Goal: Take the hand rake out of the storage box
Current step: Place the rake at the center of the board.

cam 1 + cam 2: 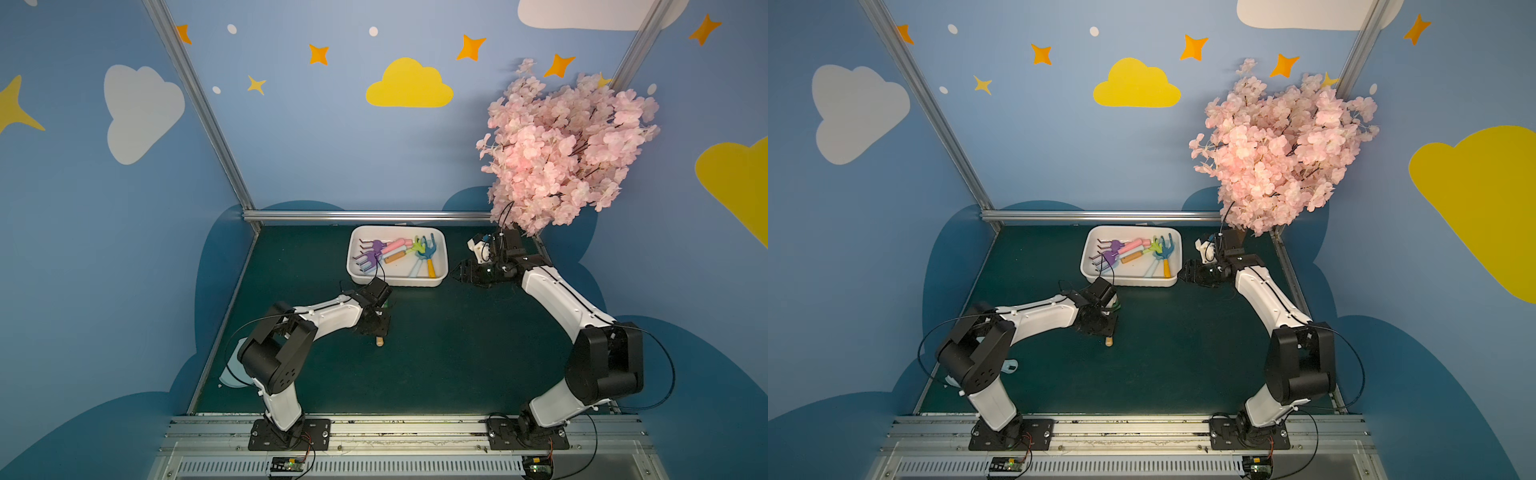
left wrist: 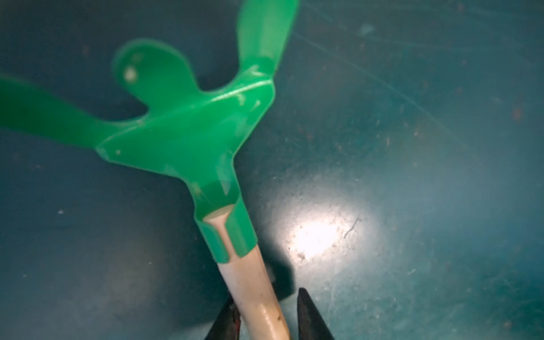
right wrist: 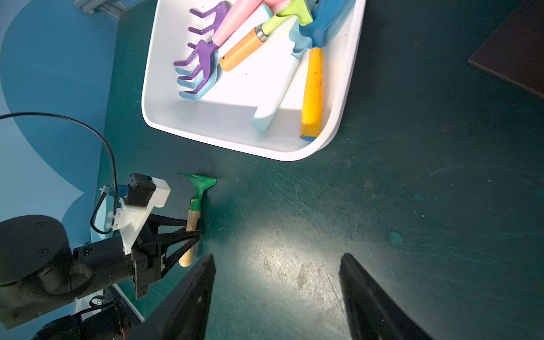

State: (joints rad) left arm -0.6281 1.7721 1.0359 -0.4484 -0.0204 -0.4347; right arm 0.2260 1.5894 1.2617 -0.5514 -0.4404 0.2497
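Left gripper (image 2: 266,297) jaws sit close around green hand rake's (image 2: 188,132) wooden handle; pinching or slack, cannot tell. Rake looks down on mat (image 3: 382,206), outside storage box (image 3: 235,144). Right gripper (image 3: 278,257) spread, empty. Removal looks done bar letting go; other rakes (image 3: 206,59) lie inside.

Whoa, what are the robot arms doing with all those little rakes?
The left pincer has its fingers on either side of the wooden handle of a green rake. That rake is outside the white storage box, down by the dark table in front of it. Whether the pincer is squeezing is hard to tell. The other rakes lie in the box. The right pincer is open and empty beside the box's end.
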